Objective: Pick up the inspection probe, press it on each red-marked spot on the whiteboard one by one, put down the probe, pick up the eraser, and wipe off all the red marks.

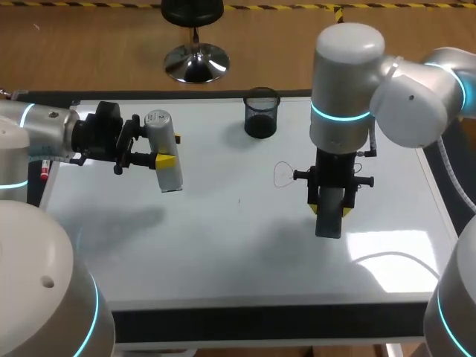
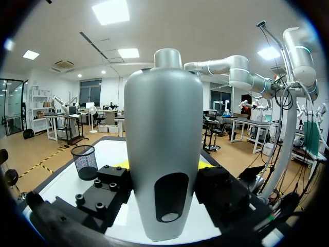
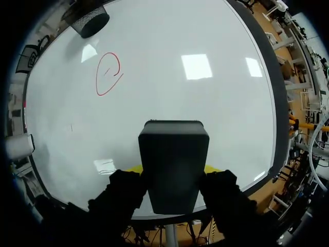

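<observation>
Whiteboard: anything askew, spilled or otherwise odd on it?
Nothing stands out. The mesh cup stands upright, one red loop is on the whiteboard, the left pincer grips the probe, the right pincer the eraser.

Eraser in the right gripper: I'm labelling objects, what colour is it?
Black eraser, best in right wrist view.

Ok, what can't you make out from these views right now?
Head view: right end effector, mostly hidden by its own arm.
Right wrist view: whether the eraser touches the whiteboard; its underside faces away.
Left wrist view: much of the whiteboard, blocked by the inspection probe.
Head view: speck near the red mark, too small.
</observation>
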Motion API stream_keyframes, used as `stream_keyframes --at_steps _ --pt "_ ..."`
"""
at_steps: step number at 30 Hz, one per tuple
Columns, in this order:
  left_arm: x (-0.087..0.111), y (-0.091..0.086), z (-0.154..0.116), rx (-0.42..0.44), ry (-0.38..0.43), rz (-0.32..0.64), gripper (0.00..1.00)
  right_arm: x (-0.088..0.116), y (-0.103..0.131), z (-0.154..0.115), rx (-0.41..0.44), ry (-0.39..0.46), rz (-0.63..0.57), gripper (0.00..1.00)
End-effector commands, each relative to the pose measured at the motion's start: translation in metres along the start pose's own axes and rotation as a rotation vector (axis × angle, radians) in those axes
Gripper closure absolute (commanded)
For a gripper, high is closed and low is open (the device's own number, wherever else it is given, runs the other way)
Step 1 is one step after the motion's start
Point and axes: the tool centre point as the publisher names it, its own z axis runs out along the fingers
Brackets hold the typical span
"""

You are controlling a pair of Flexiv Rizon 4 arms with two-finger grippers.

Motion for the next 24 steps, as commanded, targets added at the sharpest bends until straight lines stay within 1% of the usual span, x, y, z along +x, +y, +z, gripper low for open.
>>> stream_keyframes --at_steps 1,2,4,5,7,12,16,17,18,24 --pt "0.0 -0.001 -0.001 0.0 0.001 0.002 1.0 -0.013 0.003 -0.006 -0.012 0.028 -0.013 1.0" --pt "0.0 -0.001 -0.001 0.0 0.001 0.002 1.0 -0.016 0.005 -0.007 -0.015 0.039 -0.026 1.0" --pt "0.0 -0.001 -0.001 0.0 0.001 0.002 1.0 -0.023 0.007 -0.01 -0.014 0.038 -0.017 1.0" --pt "0.0 -0.001 -0.001 0.0 0.001 0.002 1.0 -0.027 0.008 -0.012 -0.019 0.056 -0.031 1.0" --pt "0.0 -0.001 -0.001 0.0 0.001 0.002 1.0 -0.033 0.008 -0.015 -0.012 0.048 -0.027 1.0" --pt "0.0 -0.001 -0.001 0.0 0.001 0.002 1.0 -0.05 0.01 -0.017 -0.015 0.069 -0.034 1.0" --pt "0.0 -0.001 -0.001 0.0 0.001 0.002 1.0 -0.063 0.012 -0.018 -0.002 0.069 -0.011 1.0" --pt "0.0 -0.001 -0.001 0.0 0.001 0.002 1.0 -0.065 0.013 -0.018 -0.01 0.069 -0.024 1.0" --pt "0.0 -0.001 -0.001 0.0 0.001 0.002 1.0 -0.066 0.013 -0.02 -0.029 0.093 -0.045 1.0" --pt "0.0 -0.001 -0.001 0.0 0.001 0.002 1.0 -0.066 0.013 -0.02 -0.029 0.093 -0.045 1.0"
